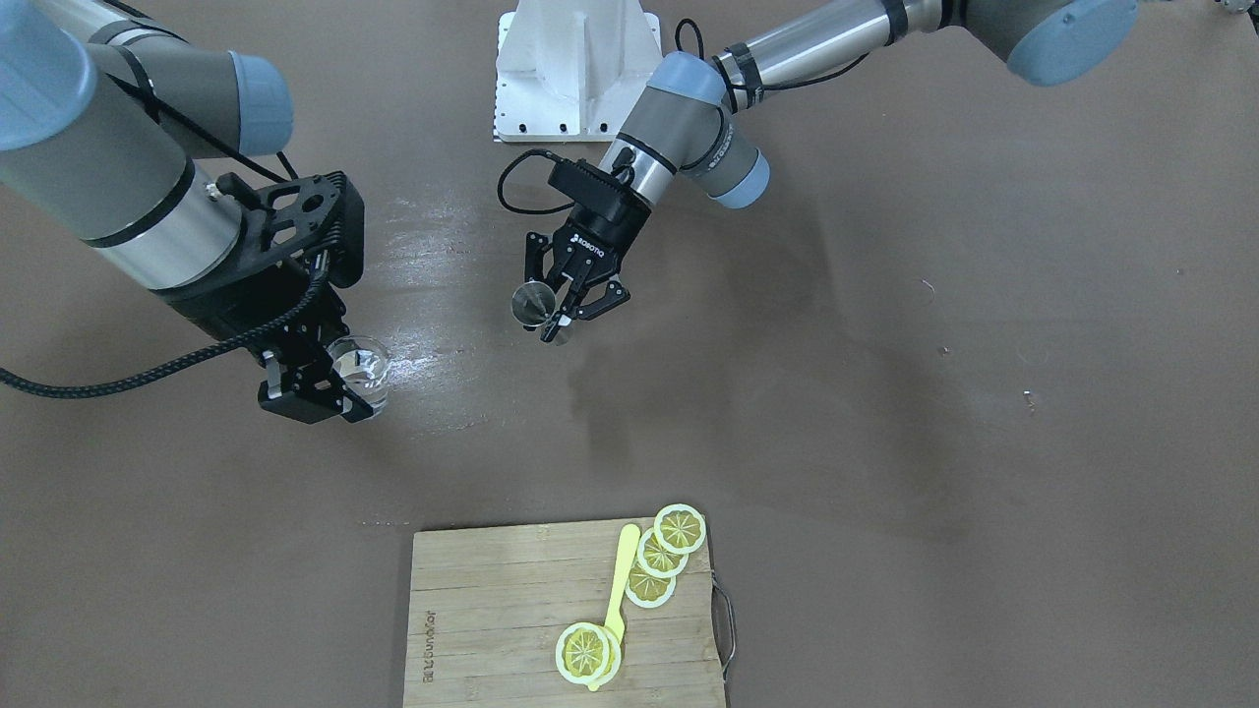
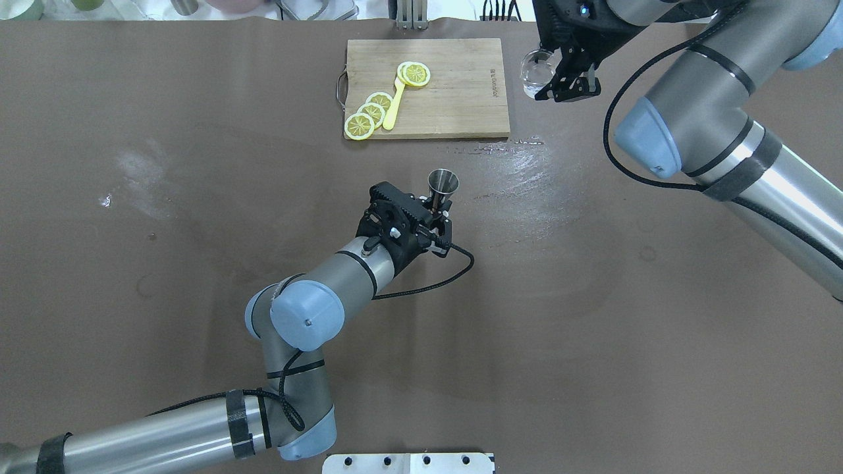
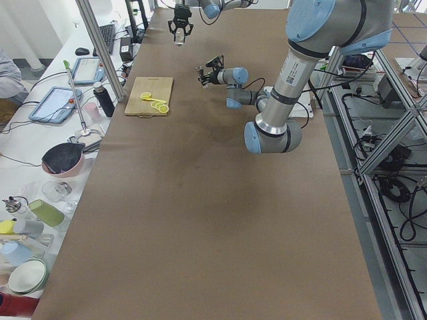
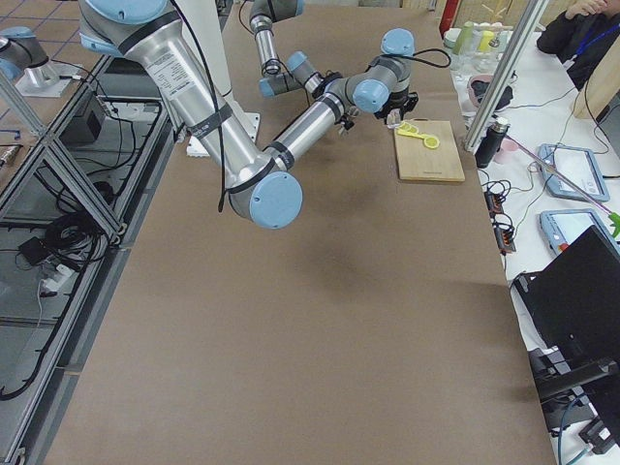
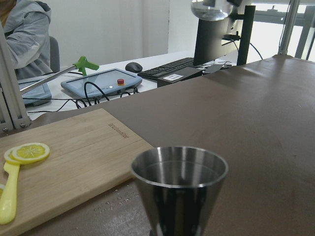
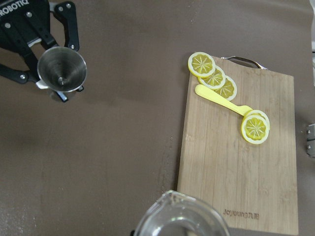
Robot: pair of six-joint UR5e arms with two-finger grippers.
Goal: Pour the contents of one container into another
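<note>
My left gripper (image 2: 440, 201) is shut on the waist of the silver metal jigger (image 2: 443, 182), holding it upright with its open cone up near the table's middle. In the front view the jigger (image 1: 532, 301) sits in the same gripper (image 1: 553, 320), and it fills the bottom of the left wrist view (image 5: 179, 184). My right gripper (image 2: 560, 79) is shut on the clear glass (image 2: 535, 69), raised above the table beside the cutting board's right end. The glass (image 1: 362, 366) stays upright. Its rim (image 6: 179, 219) shows at the bottom of the right wrist view, far from the jigger (image 6: 61, 69).
A bamboo cutting board (image 2: 461, 99) lies at the table's far edge with several lemon slices (image 2: 372, 112) and a yellow plastic utensil (image 2: 394, 105) on it. Shiny wet patches (image 2: 520, 155) mark the brown table between board and jigger. The white robot base (image 1: 575, 69) stands behind.
</note>
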